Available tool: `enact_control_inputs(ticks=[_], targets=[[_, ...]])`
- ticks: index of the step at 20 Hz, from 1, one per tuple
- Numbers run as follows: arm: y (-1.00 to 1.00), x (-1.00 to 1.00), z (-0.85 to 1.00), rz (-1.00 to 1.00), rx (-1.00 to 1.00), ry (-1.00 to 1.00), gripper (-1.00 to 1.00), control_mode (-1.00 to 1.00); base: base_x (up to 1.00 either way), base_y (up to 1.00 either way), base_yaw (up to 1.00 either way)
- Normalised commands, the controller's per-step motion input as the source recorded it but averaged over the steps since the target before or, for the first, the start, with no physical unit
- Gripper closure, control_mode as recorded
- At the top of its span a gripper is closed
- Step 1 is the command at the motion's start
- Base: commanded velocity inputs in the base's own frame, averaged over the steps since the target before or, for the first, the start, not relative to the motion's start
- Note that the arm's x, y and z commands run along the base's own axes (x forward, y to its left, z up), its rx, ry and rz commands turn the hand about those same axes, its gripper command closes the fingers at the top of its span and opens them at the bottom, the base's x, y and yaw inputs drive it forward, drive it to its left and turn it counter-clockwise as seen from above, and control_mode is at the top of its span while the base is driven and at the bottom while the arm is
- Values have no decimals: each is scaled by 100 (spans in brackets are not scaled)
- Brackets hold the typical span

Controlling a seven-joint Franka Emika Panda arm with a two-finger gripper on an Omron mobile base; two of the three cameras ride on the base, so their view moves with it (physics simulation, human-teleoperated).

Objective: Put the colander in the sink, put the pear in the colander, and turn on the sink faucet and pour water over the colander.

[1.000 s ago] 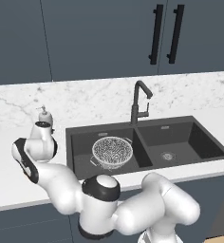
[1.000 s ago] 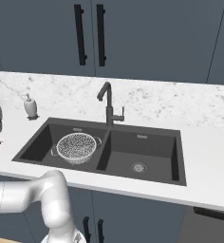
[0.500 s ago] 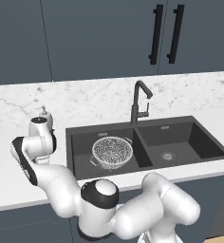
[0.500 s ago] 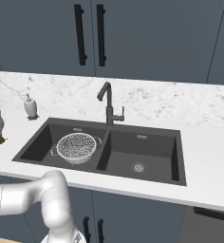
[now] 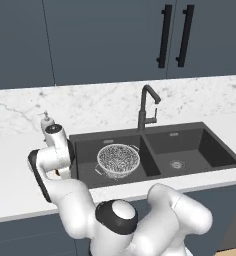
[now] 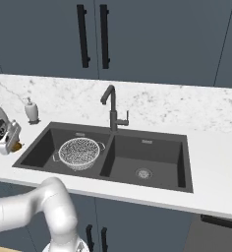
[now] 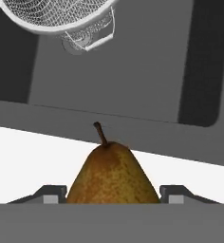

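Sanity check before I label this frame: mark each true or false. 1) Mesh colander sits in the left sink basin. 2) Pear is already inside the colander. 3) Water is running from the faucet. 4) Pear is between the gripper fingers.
1) True: the round silvery perforated mesh colander sits in the left basin of the dark grey double-basin sink.
2) False: the brown-orange pear is over the white counter beside the sink.
3) False: no water shows at the slim dark metal faucet.
4) True: it sits between the fingers of the gripper.
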Motion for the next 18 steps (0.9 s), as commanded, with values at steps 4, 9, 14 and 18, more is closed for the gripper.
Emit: enact_control_inputs(ticks=[4, 9, 14, 18], targets=[[-100, 19, 6, -20, -3, 0, 100, -100, 0, 0, 0], [-99, 59, 5, -20, 0, 0, 100, -100, 0, 0, 0], [-81, 80, 6, -19, 0, 0, 100, -100, 0, 0, 0], [-59, 61, 0, -17, 0, 0, 100, -100, 0, 0, 0]])
